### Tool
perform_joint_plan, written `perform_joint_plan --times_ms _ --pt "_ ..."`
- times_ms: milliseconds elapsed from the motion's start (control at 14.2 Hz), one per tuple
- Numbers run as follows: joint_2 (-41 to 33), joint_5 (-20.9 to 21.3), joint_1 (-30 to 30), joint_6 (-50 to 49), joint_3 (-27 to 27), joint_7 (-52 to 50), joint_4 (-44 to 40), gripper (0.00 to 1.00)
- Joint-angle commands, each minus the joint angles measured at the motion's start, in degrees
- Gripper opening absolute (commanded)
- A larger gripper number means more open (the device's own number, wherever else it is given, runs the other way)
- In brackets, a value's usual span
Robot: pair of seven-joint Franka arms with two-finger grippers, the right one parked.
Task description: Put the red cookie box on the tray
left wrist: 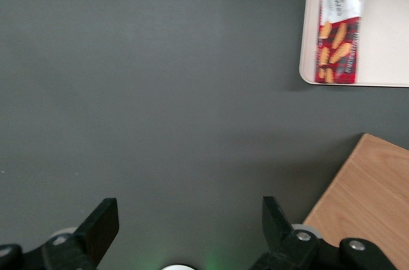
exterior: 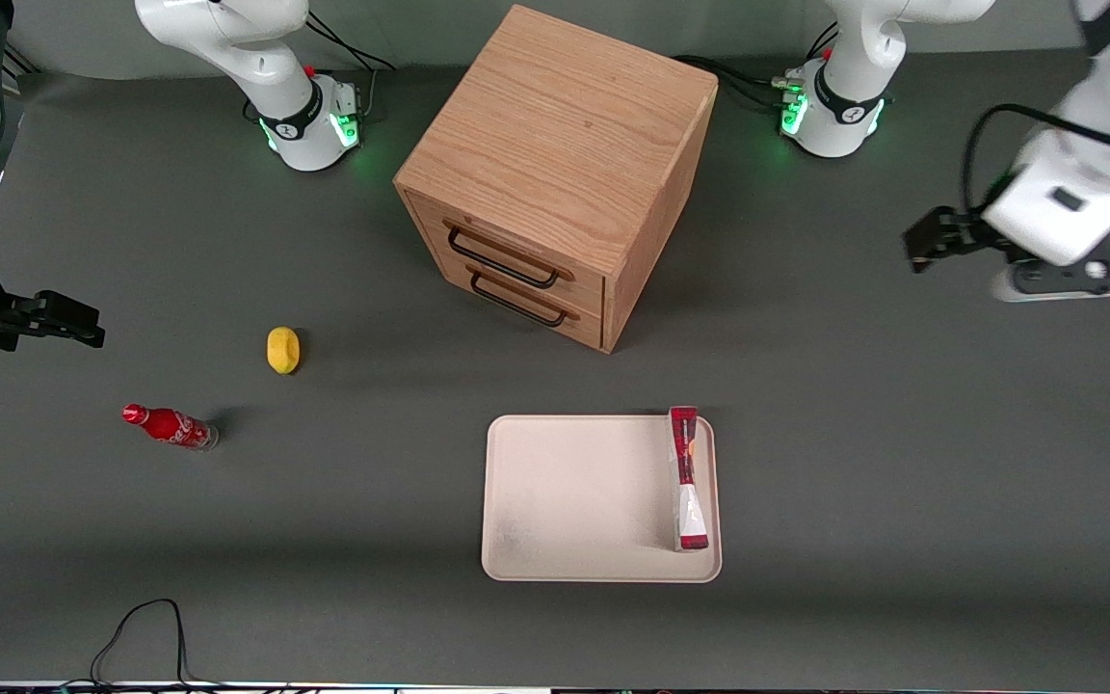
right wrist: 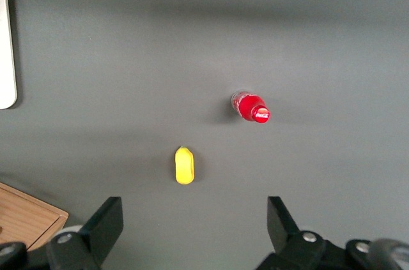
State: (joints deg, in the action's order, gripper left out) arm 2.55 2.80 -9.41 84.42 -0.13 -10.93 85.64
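Observation:
The red cookie box stands on its thin edge on the pale tray, along the tray's side toward the working arm's end of the table. In the left wrist view the box shows its printed face, resting on the tray. My gripper hangs above bare table near the working arm's end, well away from the tray and farther from the front camera than it. The gripper is open, with only grey table between its fingers.
A wooden two-drawer cabinet stands mid-table, farther from the front camera than the tray; its corner shows near the gripper. A yellow lemon and a small red cola bottle lie toward the parked arm's end.

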Motion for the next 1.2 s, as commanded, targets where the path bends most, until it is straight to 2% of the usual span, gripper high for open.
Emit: perform_joint_plan --times_ms 0,212,636,918,1130 --pt "-2.11 -1.12 5.52 3.11 -0.58 6.70 4.10 1.00" --pt "-2.11 -2.53 8.44 6.26 -0.40 9.61 5.41 1.00" --pt "-1.32 -2.18 9.40 13.48 -0.14 9.79 7.79 1.00" --pt "-0.88 -2.18 12.57 13.05 -4.34 9.79 7.35 1.00" --pt "-1.40 -2.18 12.57 10.07 -4.36 9.79 6.48 1.00"
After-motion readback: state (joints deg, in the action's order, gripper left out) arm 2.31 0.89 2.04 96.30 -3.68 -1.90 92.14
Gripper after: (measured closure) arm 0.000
